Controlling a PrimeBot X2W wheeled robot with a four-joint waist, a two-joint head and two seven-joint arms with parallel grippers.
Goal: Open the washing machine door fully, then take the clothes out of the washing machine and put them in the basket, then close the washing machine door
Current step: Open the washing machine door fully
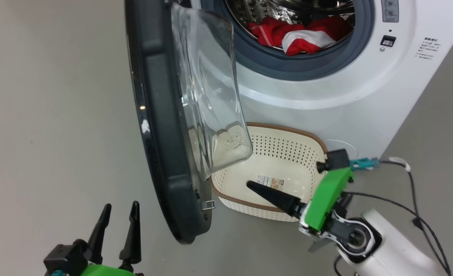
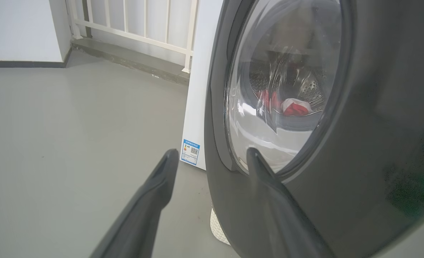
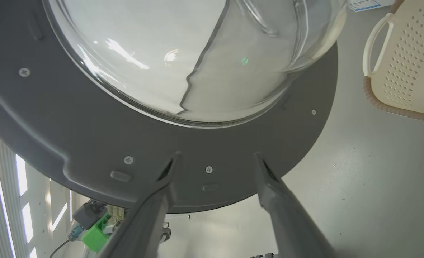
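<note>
Head view, starting at the left: my left gripper point(image 1: 121, 205) sits low over the grey floor point(image 1: 50, 115). Its two fingers are spread wide with nothing between them.

Next comes the washing machine door point(image 1: 161, 134). It stands open and I see it edge on. Its long side runs from the top of the view down toward me. Its glass bowl point(image 1: 207, 96) bulges to the right and covers the left corner of the basket point(image 1: 288, 131) in this view.

The basket sits on the floor just in front of the washing machine point(image 1: 326, 92). A small sticker point(image 1: 270, 181) lies on its bottom, and I cannot read it. The clothes point(image 1: 299, 36), red and white, lie at the front of the drum. To the right of the round hole are small lines of print point(image 1: 427, 48), too tiny to read. One dark finger point(image 1: 272, 197) of my right arm points left over the basket.

In the left wrist view, a blue label point(image 2: 191, 152) with a square code sits low on the machine's white side. Its words are too small to read.

In the right wrist view, my right gripper point(image 3: 217, 156) points at the door's grey inner side, below the glass. Its fingers are wide apart and hold nothing.
</note>
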